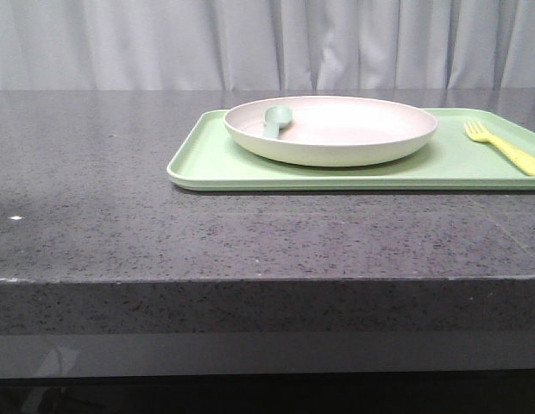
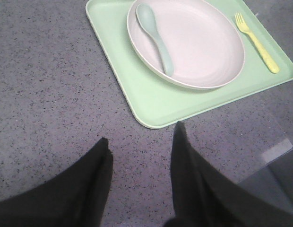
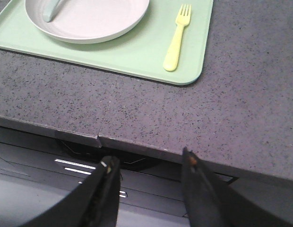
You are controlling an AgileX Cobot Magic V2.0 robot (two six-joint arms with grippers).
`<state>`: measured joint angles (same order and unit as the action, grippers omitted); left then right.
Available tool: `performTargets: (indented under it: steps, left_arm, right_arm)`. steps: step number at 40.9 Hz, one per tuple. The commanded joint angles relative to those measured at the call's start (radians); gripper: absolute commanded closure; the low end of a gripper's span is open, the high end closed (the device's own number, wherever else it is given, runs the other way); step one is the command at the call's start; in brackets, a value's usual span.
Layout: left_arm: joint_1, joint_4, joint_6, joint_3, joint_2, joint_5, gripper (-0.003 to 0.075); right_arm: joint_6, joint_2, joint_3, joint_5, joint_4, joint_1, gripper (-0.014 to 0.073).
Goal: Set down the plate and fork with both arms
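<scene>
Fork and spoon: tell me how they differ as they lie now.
The fork is bright yellow; the spoon is pale grey-green. The fork ends in short tines; the spoon ends in a rounded bowl. The fork lies flat on the green tray beside the plate; the spoon lies inside the plate, its handle reaching the rim. Both are small utensils, apart from each other, and neither is held by any jaws.
</scene>
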<state>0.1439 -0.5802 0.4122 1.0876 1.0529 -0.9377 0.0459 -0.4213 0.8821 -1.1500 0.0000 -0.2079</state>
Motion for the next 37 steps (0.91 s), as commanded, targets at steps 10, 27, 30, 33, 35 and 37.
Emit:
performTargets:
  steps: [10, 27, 30, 33, 35, 37]
  left_arm:
    - [-0.003, 0.104, -0.123, 0.025, -0.017, 0.086, 0.069]
    - [-0.003, 0.378, -0.312, 0.012, -0.061, 0.161, 0.0741]
    - [-0.003, 0.402, -0.332, -0.039, -0.125, 0.252, 0.0741]
    - [-0.003, 0.409, -0.332, -0.113, -0.216, 0.354, 0.0741]
    - [-0.003, 0.411, -0.332, -0.153, -0.271, 0.412, 0.0741]
    - [-0.003, 0.408, -0.332, -0.193, -0.319, 0.446, 0.0741]
  right_arm:
    - [0.012, -0.008, 0.019, 0.065, -0.013, 0.001, 0.037]
    - [0.012, -0.008, 0.019, 0.109, 0.0, 0.001, 0.0662]
    - [0.012, -0.008, 0.019, 0.107, 0.0, 0.001, 0.0662]
    - [0.012, -0.008, 0.019, 0.107, 0.0, 0.001, 0.0662]
    - [0.012, -0.008, 0.019, 0.107, 0.0, 0.001, 0.0662]
    - [0.012, -0.008, 0.019, 0.107, 0.0, 0.001, 0.0662]
